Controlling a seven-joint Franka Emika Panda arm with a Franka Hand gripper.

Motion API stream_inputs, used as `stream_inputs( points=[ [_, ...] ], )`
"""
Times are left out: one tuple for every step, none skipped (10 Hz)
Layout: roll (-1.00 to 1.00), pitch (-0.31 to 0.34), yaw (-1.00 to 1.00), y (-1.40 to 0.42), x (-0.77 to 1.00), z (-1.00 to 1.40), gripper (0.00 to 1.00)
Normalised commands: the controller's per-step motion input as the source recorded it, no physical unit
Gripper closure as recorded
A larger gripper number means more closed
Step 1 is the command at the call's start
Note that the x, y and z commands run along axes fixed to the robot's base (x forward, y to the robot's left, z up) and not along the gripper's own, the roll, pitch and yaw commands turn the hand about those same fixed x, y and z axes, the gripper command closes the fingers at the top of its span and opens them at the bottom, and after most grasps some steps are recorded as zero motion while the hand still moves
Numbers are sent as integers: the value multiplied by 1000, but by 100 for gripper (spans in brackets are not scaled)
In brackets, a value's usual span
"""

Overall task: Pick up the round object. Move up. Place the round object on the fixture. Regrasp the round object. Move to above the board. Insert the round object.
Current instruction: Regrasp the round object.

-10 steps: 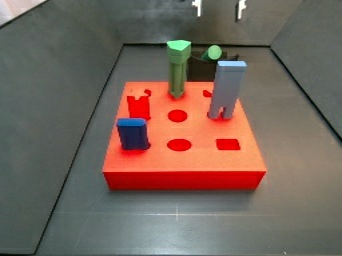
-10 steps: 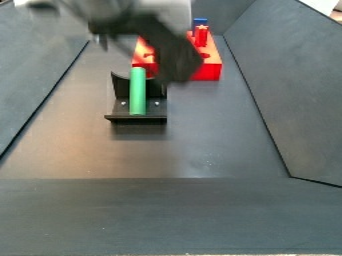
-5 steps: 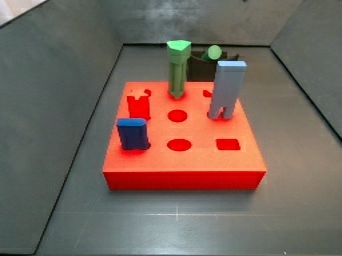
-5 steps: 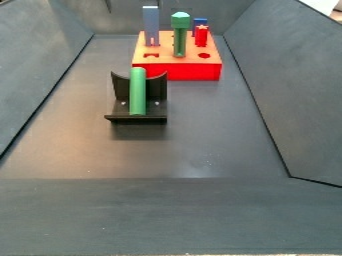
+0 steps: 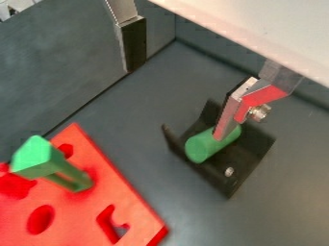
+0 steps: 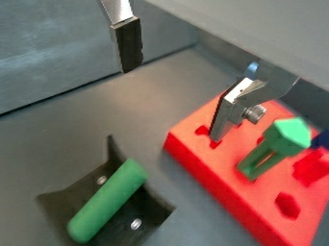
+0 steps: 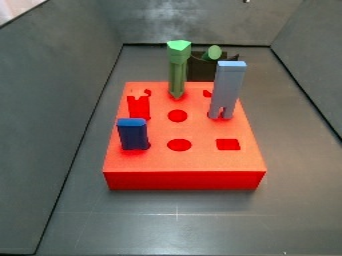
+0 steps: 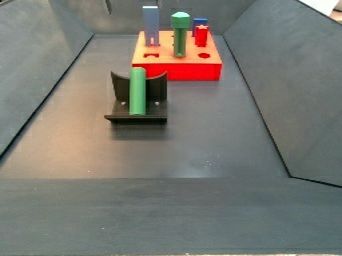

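The round object, a smooth green peg, lies on its side in the dark fixture on the floor, apart from the red board. It shows in both wrist views, resting in the fixture. In a side view only its top shows behind the board. My gripper is open and empty, high above the floor, with the peg below one finger. It is out of both side views.
On the board stand a green peg with a faceted top, a tall grey-blue square peg and a short blue block. Round, square and notched holes show in its top. Sloping dark walls enclose the floor.
My gripper was in both side views one second ago and has risen out of them. The round object stays in the fixture.
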Motion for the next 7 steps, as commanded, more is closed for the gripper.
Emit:
stream_inputs(
  points=[
    [1000,8,10,-25,-38,14,0],
    [1000,1,11,-22,-28,6,0],
    [1000,-2,11,-23,-22,0,0],
    [1000,-8,13,-18,-16,3,0],
    [1000,-7,15,-16,-18,1,0],
    [1000,-4,16,-21,-14,3,0],
    [1000,2,17,-21,-6,6,0]
  ],
)
